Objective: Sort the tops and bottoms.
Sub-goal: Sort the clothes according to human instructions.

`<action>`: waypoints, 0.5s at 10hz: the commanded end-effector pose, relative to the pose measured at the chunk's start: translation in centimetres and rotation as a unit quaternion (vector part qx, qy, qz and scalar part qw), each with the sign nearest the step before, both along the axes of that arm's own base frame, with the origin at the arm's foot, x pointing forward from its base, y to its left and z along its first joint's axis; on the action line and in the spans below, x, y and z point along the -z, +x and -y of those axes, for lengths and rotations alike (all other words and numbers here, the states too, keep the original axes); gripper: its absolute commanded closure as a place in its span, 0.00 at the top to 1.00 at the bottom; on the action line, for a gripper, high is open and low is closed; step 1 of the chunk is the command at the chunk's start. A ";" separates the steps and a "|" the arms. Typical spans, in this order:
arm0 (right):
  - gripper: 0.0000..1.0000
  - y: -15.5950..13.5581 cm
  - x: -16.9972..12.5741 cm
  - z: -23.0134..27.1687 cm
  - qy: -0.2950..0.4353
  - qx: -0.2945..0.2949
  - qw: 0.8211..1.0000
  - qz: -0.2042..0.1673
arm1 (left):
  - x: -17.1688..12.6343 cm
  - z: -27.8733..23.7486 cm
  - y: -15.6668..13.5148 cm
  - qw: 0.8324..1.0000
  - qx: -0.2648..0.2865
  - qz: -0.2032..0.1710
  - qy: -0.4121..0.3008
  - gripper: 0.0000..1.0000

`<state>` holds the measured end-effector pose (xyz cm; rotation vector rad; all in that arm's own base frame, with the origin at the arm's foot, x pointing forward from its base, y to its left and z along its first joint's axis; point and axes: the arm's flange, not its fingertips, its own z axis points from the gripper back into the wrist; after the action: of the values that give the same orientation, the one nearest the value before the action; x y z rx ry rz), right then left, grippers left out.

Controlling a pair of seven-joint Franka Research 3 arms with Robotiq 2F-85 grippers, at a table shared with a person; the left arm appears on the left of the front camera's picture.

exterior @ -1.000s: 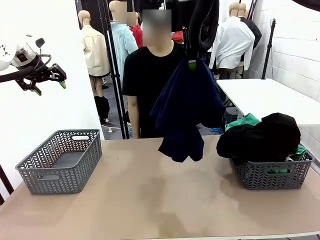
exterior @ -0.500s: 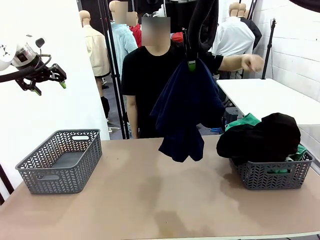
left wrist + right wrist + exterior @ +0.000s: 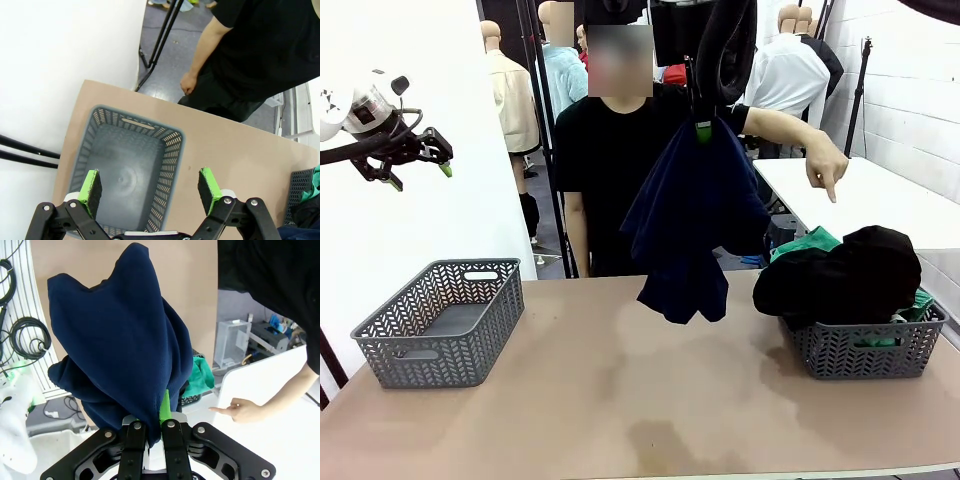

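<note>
My right gripper (image 3: 703,128) is shut on a navy garment (image 3: 692,215) that hangs above the far middle of the table; in the right wrist view the cloth (image 3: 120,340) drapes away from the pinched fingers (image 3: 160,415). Whether it is a top or a bottom I cannot tell. Green cloth, the bottoms (image 3: 808,243), peeks from the full grey basket (image 3: 865,350) at the right, under a black garment (image 3: 850,275). High at the left, my left gripper (image 3: 420,175) stands open and holds nothing, over the empty grey basket (image 3: 172,165).
The empty basket (image 3: 440,300) sits at the table's left. A person in black stands at the far edge behind the navy garment, one hand (image 3: 825,160) pointing down toward the right basket. A white table stands beyond on the right.
The person's arm has swung out to the right and the hand now points downward at the full basket. Both arms and the navy garment have stayed put.
</note>
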<state>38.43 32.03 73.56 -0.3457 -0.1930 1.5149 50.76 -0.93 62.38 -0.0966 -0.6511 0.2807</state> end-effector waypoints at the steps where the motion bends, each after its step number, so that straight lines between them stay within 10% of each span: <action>1: 0.00 -0.2 0.2 0.2 0.001 -0.002 1.000 0.008 | -0.2 -0.2 0.1 1.000 0.001 0.001 0.005 1.00; 5: 0.00 -0.2 0.2 0.2 0.001 -0.002 1.000 0.008 | -0.2 -0.2 0.1 1.000 0.001 0.001 0.005 1.00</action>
<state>38.42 32.03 73.56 -0.3457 -0.1930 1.5150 50.76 -0.93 62.38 -0.0965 -0.6511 0.2807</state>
